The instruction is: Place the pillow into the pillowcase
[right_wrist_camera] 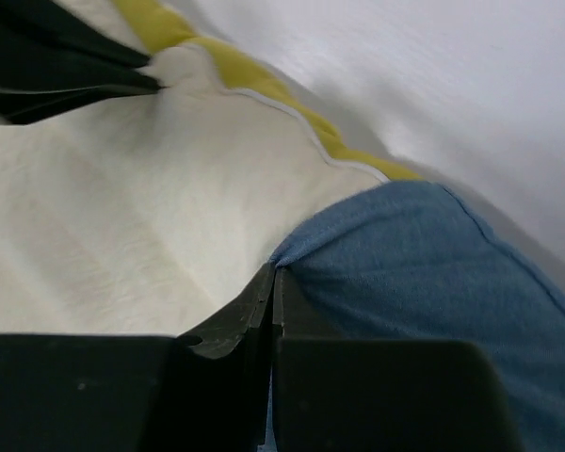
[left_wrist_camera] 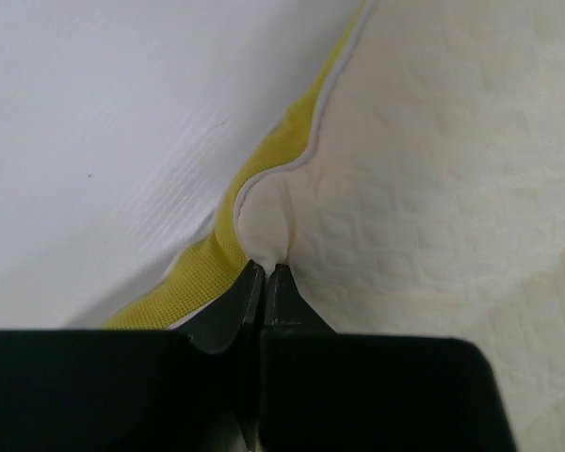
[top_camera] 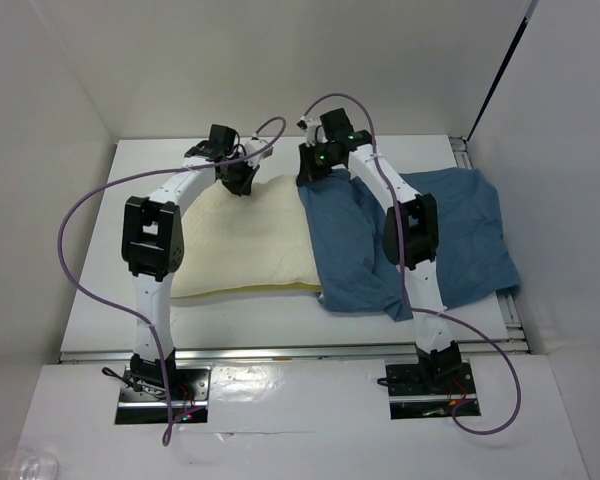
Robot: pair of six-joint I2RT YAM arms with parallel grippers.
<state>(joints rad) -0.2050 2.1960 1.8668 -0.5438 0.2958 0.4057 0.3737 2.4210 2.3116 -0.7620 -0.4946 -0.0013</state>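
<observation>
The cream pillow (top_camera: 242, 240) lies on the left half of the white table (top_camera: 160, 165), and its right end reaches under the left edge of the blue pillowcase (top_camera: 460, 235). My left gripper (top_camera: 242, 182) is at the pillow's far edge. Its jaws are shut, pinching a fold of cream fabric (left_wrist_camera: 266, 266) beside the yellow side band (left_wrist_camera: 221, 245). My right gripper (top_camera: 310, 175) is at the pillowcase's far left corner and is shut on the blue hem (right_wrist_camera: 274, 273), right where it meets the pillow (right_wrist_camera: 122, 207). The left gripper's dark fingers (right_wrist_camera: 66, 75) show in the right wrist view.
White walls enclose the table on the left, back and right. A metal rail (top_camera: 280, 352) runs along the near table edge, in front of both arm bases. Purple cables (top_camera: 80, 215) loop off each arm. The wrinkled pillowcase spreads to the table's right edge (top_camera: 505, 270).
</observation>
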